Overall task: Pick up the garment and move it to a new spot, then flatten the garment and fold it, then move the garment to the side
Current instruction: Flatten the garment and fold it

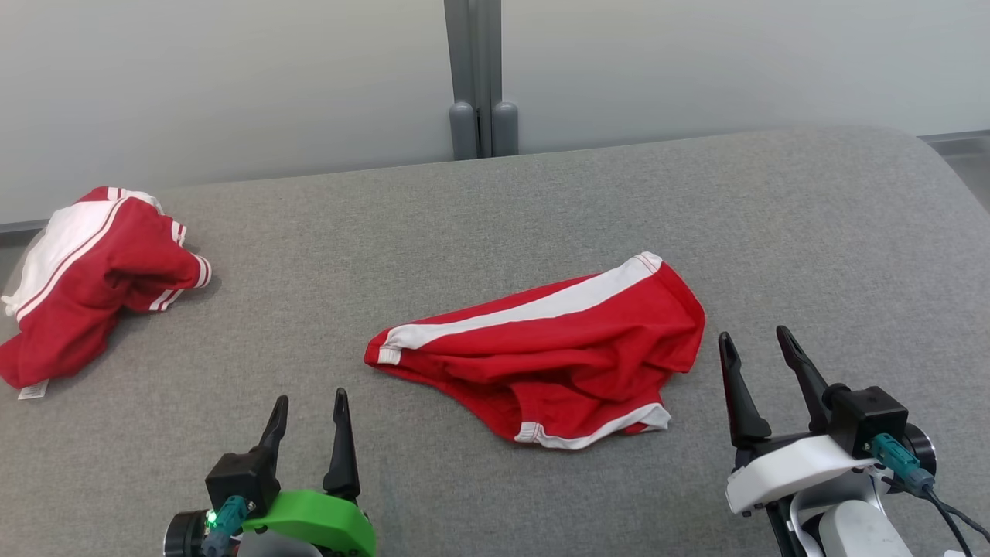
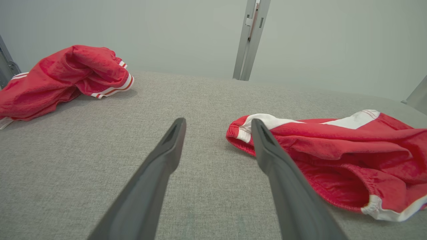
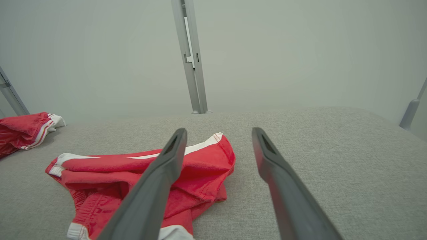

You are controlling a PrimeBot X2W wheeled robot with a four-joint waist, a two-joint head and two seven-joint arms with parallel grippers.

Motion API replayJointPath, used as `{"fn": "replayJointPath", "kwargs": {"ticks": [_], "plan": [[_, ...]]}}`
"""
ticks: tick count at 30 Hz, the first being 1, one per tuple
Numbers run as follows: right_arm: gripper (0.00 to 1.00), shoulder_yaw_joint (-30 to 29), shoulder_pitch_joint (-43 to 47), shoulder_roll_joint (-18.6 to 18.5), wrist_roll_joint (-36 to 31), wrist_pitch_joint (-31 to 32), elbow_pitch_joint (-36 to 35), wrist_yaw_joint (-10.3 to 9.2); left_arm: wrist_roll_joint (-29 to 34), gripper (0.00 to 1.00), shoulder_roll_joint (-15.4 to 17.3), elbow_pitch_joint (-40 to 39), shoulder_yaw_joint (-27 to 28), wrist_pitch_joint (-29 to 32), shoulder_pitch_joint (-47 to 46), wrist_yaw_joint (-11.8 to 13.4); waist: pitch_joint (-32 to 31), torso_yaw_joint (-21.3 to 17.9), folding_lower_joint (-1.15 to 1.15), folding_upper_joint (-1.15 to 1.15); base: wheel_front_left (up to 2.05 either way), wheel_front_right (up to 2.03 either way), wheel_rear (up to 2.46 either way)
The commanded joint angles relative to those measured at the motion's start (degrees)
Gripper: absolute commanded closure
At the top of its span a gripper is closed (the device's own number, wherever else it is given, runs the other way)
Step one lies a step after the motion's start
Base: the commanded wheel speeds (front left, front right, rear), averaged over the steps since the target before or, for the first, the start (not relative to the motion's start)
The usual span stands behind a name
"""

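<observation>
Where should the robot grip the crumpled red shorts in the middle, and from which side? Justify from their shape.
Probably the two ends of the white stripe: left gripper on the banded left tip from its own side, right gripper on the right end. The red shorts lie bunched lengthwise between the open grippers, so lifting those ends should spread them.

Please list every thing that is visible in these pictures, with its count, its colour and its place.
Table: one, grey fabric top, across the whole foreground.
Shorts: one, red with white stripes, crumpled at the table's middle.
Second garment: one, red and white, bunched at the far left edge.
Post: one, grey metal, behind the table.
Left tool: one, dark fingers, green base, open, empty.
Right tool: one, dark fingers, white base, open, empty.
</observation>
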Motion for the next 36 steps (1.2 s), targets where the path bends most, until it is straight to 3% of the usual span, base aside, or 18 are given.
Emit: {"fn": "replayJointPath", "kwargs": {"ticks": [1,9,14,26,36], "plan": [[0.00,0.04,0.65,-0.19,0.27,-0.20,0.20,0.01,0.25,0.00,-0.03,0.04,0.22,-0.06,0.93,-0.32,-0.01,0.03,0.00,0.00,0.00,0.00,0.00],[0.00,0.34,0.83,-0.19,0.25,-0.20,0.33,0.01,0.31,0.00,-0.16,0.97,0.01,-0.06,0.78,-0.77,-0.01,0.02,0.00,0.00,0.00,0.00,0.00],[0.00,0.28,0.96,-0.18,0.03,-0.20,0.20,0.01,-3.13,0.00,-0.17,2.32,-2.90,-0.07,-1.74,-1.24,0.32,0.12,0.00,0.00,0.00,0.00,0.00],[0.00,1.22,-1.56,-0.18,0.49,-0.20,-0.57,0.01,-23.02,0.00,-0.10,12.19,-13.45,4.89,-13.35,1.18,5.44,-1.03,0.00,0.00,0.00,0.00,0.00],[0.00,0.60,-3.64,-0.18,0.73,-0.20,-0.90,0.01,-33.53,0.00,-0.09,21.26,-15.15,2.38,-21.49,1.82,10.04,-3.80,0.00,0.00,0.00,0.00,0.00]]}}
